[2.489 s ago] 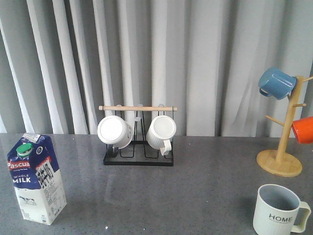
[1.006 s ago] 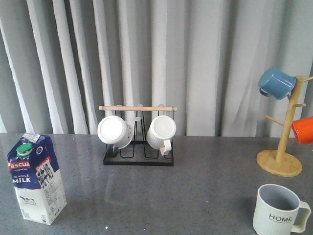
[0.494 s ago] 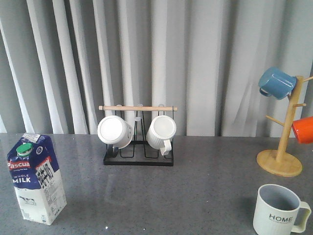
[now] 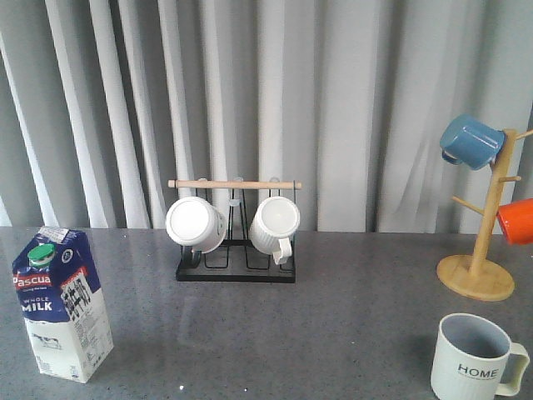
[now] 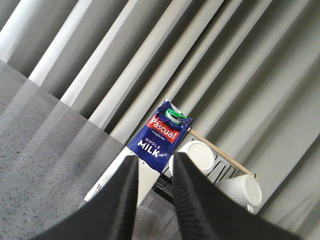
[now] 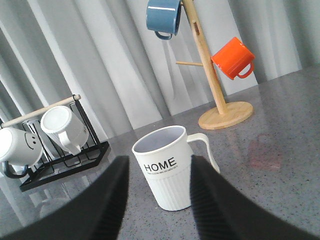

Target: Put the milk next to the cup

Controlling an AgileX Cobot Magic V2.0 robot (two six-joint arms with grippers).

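- Two grippers, left gripper (image 5: pixel 152 200) and right gripper (image 6: pixel 157 200), both spread and holding nothing.
- Milk (image 4: pixel 61 303) stands upright at the table's (image 4: pixel 333 317) near left.
- Cup (image 4: pixel 475 358) sits near right, well apart.

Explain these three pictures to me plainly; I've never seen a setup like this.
This is a two-armed robot at a grey table. The wide picture looks forward from the robot over the table. The other two come from cameras on its wrists; the dark shapes at their lower edge are each arm's jaws, open and holding nothing. The left gripper faces the milk, a blue-and-white carton at the table's left. The right gripper faces the cup, a pale mug marked HOME at the right. Far apart still. Behind stand a black rack with two white mugs and a wooden mug tree with a blue mug and an orange mug.
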